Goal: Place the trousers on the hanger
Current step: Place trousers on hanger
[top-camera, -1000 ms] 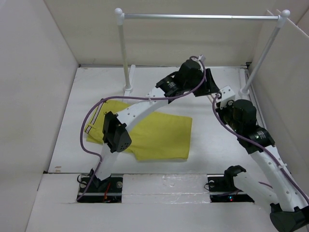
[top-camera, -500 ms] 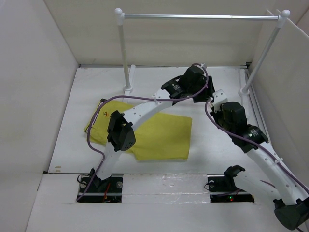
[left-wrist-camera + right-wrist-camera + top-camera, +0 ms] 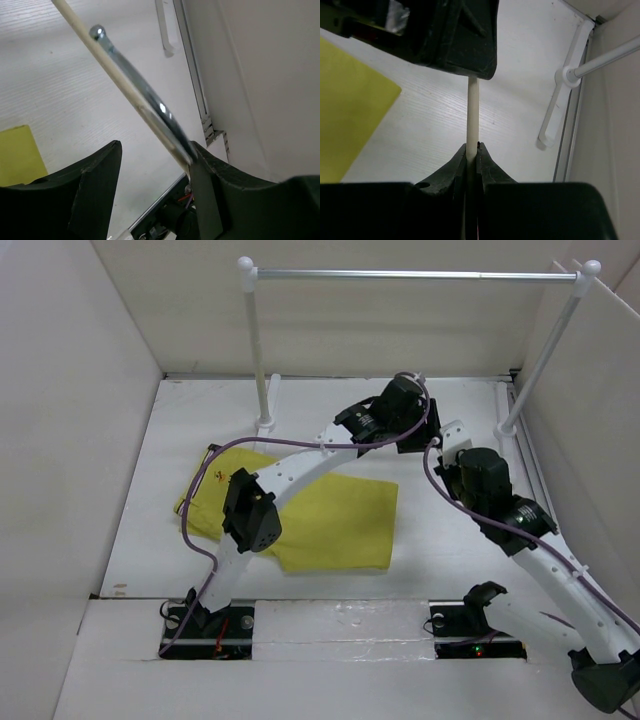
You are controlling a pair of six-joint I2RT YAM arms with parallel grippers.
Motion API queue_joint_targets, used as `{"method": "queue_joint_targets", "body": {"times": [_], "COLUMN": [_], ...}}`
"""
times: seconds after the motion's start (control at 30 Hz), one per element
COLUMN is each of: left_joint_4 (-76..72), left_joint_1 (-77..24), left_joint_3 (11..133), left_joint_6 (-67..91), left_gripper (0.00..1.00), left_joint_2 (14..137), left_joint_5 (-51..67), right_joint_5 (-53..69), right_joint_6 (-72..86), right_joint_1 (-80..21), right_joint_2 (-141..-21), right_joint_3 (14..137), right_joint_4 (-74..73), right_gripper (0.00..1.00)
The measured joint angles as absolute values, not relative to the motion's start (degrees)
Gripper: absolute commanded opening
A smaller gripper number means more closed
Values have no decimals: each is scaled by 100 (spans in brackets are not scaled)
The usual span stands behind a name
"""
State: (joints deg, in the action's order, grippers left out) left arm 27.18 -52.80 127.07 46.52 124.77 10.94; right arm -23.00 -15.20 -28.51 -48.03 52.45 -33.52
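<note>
tabletop (image 3: 200, 420): right pincer (image 3: 472, 149) outstretched, clamping hanger (image 3: 472, 110)

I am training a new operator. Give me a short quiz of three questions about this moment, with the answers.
1. True or false: the trousers already hang on the hanger.
2. The right gripper is: A open; B shut on the hanger; C shut on the trousers.
3. Fill in: the trousers lie flat on the ___.
Key: 1 false; 2 B; 3 table.
</note>
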Motion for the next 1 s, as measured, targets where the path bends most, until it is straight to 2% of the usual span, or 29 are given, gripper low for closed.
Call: {"method": "queue_joint_targets", "body": {"times": [0.17,0.27,0.3,0.33,0.37,0.4,0.47,0.5,0.53,0.63,0.73,0.77,0.83,0.87,0.9,0.97,1.0], "left_joint_4": [2534,2508,2493,2464,2379,2279,2134,2018,1927,1444,836,628,148,-89,-408,-829,-947], "left_joint_1": [-5277,-5280,-5277,-5277,-5277,-5280,-5290,-5293,-5299,-5304,-5304,-5304,-5304,-5304,-5306,-5295,-5293], "left_joint_3": [12707,12702,12665,12593,12516,12451,12296,12186,12009,10934,9539,9153,8420,8108,7870,7314,7070], "left_joint_6": [4783,4856,4875,4939,5052,5124,5245,5242,5225,5262,5498,5579,5743,5863,5911,5924,5931], "left_gripper": [46,27,9,0,0,0,0,0,0,0,0,0,0,0,0,0,0], "left_joint_2": [12512,12569,12584,12584,12584,12584,12580,12567,12525,12114,11424,11209,10761,10543,10403,10123,10055], "left_joint_5": [1179,1223,1229,1234,1293,1299,1308,1332,1339,1404,1457,1455,1402,1347,1286,1177,1142], "right_joint_5": [-2296,-2342,-2366,-2377,-2357,-2373,-2327,-2294,-2211,-1817,-1177,-939,-471,-226,16,283,445], "right_joint_6": [-1441,-1352,-1328,-1308,-1288,-1286,-1199,-1181,-1184,-1216,-1216,-1203,-1151,-1059,-1024,-926,-884], "right_joint_1": [-3076,-3201,-3212,-3212,-3214,-3236,-3277,-3293,-3310,-3271,-3177,-3144,-3103,-3092,-3074,-2936,-2823], "right_joint_2": [-4762,-4633,-4595,-4574,-4569,-4587,-4589,-4584,-4560,-4456,-4316,-4254,-4091,-3986,-3903,-3699,-3667], "right_joint_3": [5166,4987,4963,4963,4960,4930,4919,4919,4928,5017,5107,5107,5063,5006,4917,4515,4335], "right_joint_4": [-3304,-3297,-3304,-3310,-3361,-3413,-3535,-3605,-3658,-3968,-4298,-4377,-4451,-4456,-4355,-3990,-3859], "right_gripper": [0,0,0,0,3,26,54,71,76,81,77,69,12,12,0,0,10]}}
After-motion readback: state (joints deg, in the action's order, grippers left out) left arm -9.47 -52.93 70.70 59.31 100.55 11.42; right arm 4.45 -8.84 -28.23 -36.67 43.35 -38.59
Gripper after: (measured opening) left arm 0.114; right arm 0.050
